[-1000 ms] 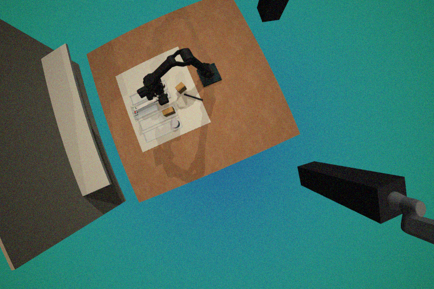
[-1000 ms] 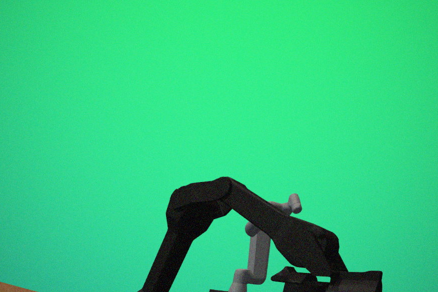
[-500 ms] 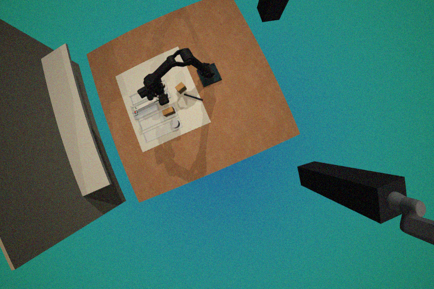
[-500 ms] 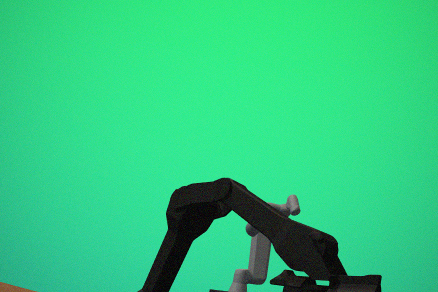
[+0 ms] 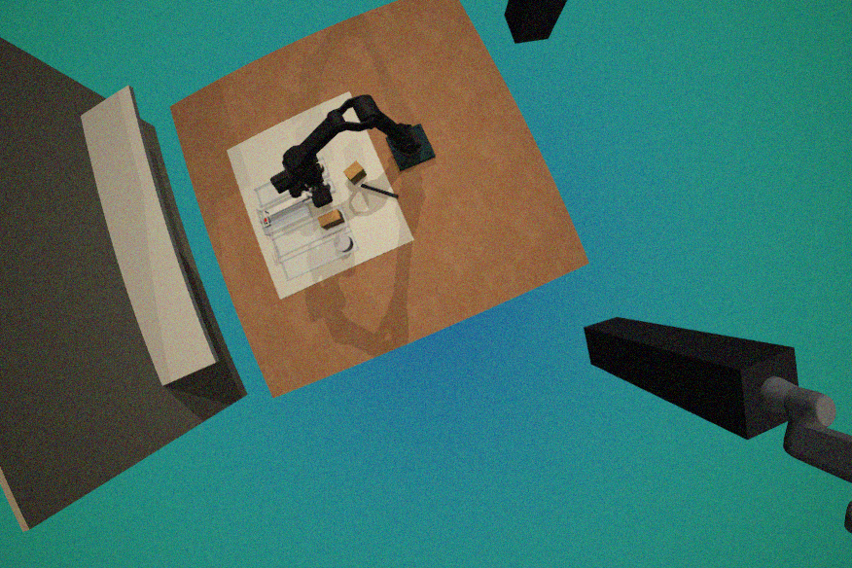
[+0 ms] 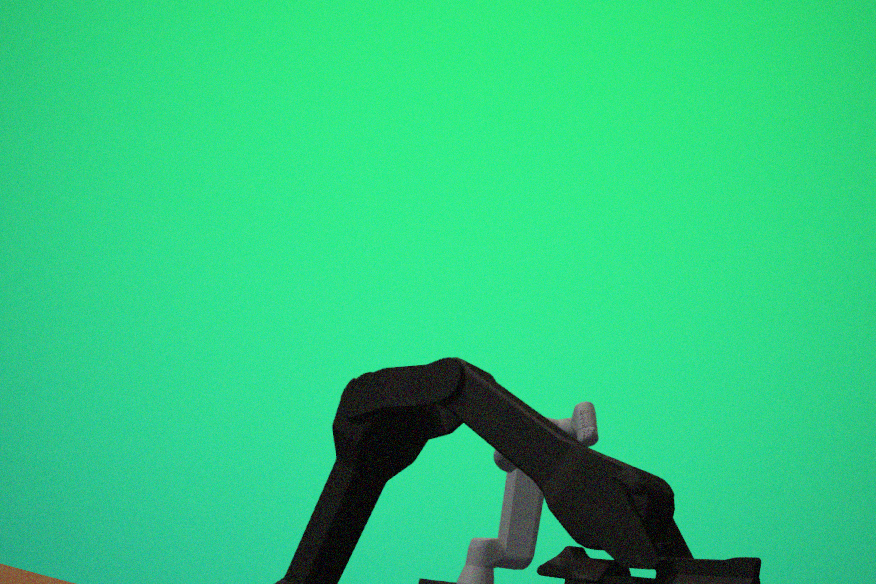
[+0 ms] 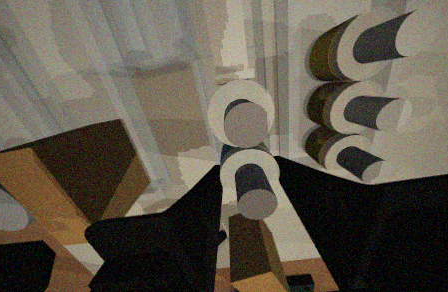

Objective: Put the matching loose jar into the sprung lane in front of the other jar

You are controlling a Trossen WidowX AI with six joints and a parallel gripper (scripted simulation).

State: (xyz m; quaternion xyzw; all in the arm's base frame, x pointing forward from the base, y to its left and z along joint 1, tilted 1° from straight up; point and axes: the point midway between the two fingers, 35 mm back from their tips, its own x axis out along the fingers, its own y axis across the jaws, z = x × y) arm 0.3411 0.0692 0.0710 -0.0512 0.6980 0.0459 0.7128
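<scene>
My gripper (image 7: 246,165) shows in the wrist view, its black fingers shut on a jar (image 7: 226,172) with a white shoulder, a dark neck and a grey top. A little blue of its body shows. Just beyond it, very near or touching, another jar (image 7: 216,107) with a white shoulder and grey top stands in line with it, at the clear-walled lanes (image 7: 283,100). The held jar's base, the front stop and the pusher plate are hidden or not clear, so I cannot tell whether the held jar stands on the lane floor. In the top view the arm hides both jars.
Several olive-bodied jars (image 7: 325,60) stand in a row at the right of the wrist view. A wooden block (image 5: 331,219) (image 7: 81,175) lies to the left there, another (image 5: 354,171) (image 7: 247,247) nearer the arm's base. A black rod (image 5: 378,191) lies beside the blocks on the pale mat (image 5: 387,228).
</scene>
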